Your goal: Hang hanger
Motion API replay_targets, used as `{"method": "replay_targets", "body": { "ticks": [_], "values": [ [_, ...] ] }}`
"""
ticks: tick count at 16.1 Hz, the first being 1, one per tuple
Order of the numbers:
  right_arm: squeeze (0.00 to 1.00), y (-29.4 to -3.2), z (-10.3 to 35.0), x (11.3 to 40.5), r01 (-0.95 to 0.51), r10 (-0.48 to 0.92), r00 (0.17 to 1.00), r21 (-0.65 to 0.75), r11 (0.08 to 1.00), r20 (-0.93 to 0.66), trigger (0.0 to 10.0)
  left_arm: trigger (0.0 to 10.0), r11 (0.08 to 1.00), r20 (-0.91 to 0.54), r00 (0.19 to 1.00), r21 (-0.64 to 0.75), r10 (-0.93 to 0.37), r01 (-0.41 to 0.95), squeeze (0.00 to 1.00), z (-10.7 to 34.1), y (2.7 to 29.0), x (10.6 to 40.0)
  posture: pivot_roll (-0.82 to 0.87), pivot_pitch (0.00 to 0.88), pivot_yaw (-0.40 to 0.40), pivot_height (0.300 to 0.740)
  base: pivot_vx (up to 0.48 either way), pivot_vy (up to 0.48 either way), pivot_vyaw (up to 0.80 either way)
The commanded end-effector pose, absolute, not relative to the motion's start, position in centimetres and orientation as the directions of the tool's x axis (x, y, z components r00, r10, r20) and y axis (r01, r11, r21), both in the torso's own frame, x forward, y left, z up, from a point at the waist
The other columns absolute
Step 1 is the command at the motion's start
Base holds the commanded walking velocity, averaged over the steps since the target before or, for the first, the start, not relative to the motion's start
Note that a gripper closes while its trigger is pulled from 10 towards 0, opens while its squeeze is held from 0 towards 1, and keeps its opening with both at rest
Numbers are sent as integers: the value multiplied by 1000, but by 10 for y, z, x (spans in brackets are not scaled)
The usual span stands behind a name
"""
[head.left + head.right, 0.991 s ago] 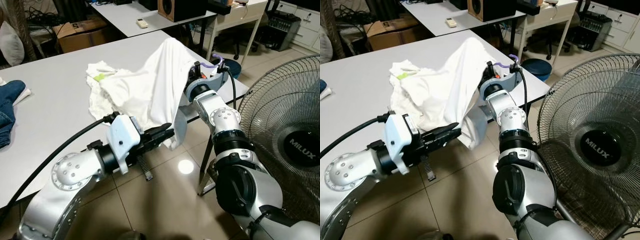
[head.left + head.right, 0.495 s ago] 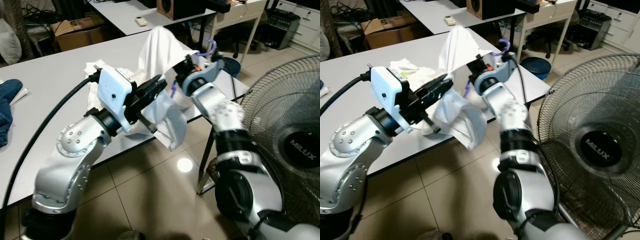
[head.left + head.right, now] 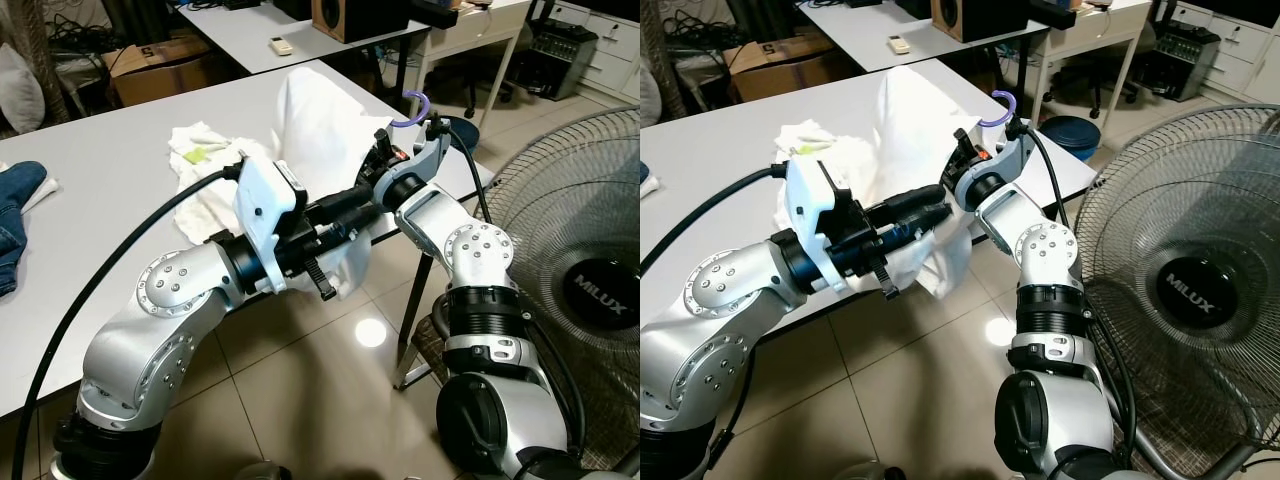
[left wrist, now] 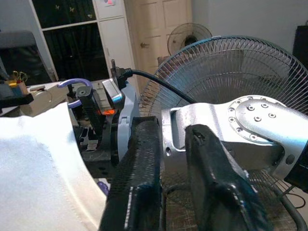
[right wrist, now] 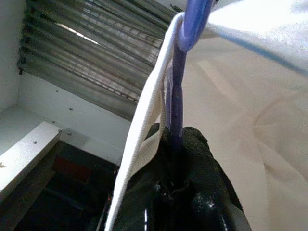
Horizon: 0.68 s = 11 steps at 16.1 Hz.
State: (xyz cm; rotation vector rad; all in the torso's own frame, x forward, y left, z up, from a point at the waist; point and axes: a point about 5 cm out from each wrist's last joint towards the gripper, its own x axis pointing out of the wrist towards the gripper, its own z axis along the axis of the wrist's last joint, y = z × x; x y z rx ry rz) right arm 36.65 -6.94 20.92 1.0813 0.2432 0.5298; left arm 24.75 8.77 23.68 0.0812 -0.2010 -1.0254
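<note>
The purple hanger (image 5: 179,82) sits upper centre of my head view, its hook (image 3: 998,98) curling up and leftward above my right wrist, over the near right corner of the worktop (image 3: 110,190). In the right wrist view its stem runs lengthwise straight out from between my black fingers, long axis in line with them. My right jaws (image 5: 179,163) are clamped on that stem, with the white shirt's (image 3: 320,130) ribbed edge pinched alongside it. The shirt drapes over the hanger, rising to a peak at upper centre and hanging down past the worktop edge toward the tiled floor (image 3: 300,400).

My left jaws (image 3: 358,203) reach in from the lower left, tips just beside the right wrist and against the hanging cloth; the fingers (image 4: 139,178) stand narrowly apart with nothing between them.

More white cloth (image 3: 205,150) lies crumpled on the worktop to the left of the shirt. A blue garment (image 3: 15,210) lies at the far left edge. A large fan (image 3: 580,270) marked MILUX stands on the right.
</note>
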Motion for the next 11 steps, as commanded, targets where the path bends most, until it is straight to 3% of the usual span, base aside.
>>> {"method": "replay_targets", "body": {
  "ticks": [1,11],
  "values": [
    [0,-56,205,361,-285,547,835,903,321,70,10000,10000,501,131,484,173,-865,848,1000,240,87,246,-50,0,95,740,0,0,0],
    [0,-56,205,361,-285,547,835,903,321,70,10000,10000,501,131,484,173,-865,848,1000,240,87,246,-50,0,95,740,0,0,0]
  ]
}}
